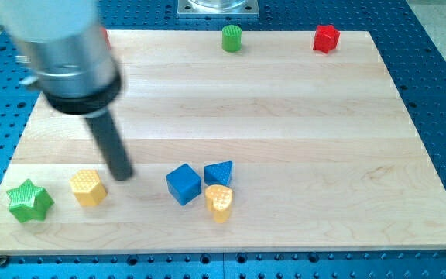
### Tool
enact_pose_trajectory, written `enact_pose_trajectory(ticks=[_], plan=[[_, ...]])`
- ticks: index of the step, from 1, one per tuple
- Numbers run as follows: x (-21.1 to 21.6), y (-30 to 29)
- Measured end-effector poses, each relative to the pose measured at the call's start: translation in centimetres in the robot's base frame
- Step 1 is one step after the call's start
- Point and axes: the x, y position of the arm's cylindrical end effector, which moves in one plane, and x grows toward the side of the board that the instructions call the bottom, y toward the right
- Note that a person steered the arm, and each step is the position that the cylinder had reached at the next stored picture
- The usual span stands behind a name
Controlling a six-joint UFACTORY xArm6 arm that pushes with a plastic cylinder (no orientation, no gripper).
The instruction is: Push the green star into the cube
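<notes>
The green star [29, 201] lies at the board's lower left corner. The blue cube [183, 184] sits at the lower middle, well to the star's right. A yellow hexagonal block [88, 187] lies between them, just right of the star. My tip [121, 175] rests on the board just right of and slightly above the yellow hexagon, left of the blue cube and apart from both. The rod rises up-left to the blurred arm body at the view's top left.
A blue triangular block [220, 173] and a yellow heart-like block [218, 201] lie just right of the cube. A green cylinder [231, 37] and a red block [326, 38] stand at the top edge. A red piece [105, 36] peeks out behind the arm.
</notes>
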Motion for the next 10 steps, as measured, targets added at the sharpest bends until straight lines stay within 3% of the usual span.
enact_pose_trajectory(ticks=[1, 2, 4, 7, 9, 10], plan=[[-3.5, -5.5], [-2.0, -13.6], [5.6, -18.7], [3.5, -5.0], [6.3, -3.1], [6.3, 2.9]])
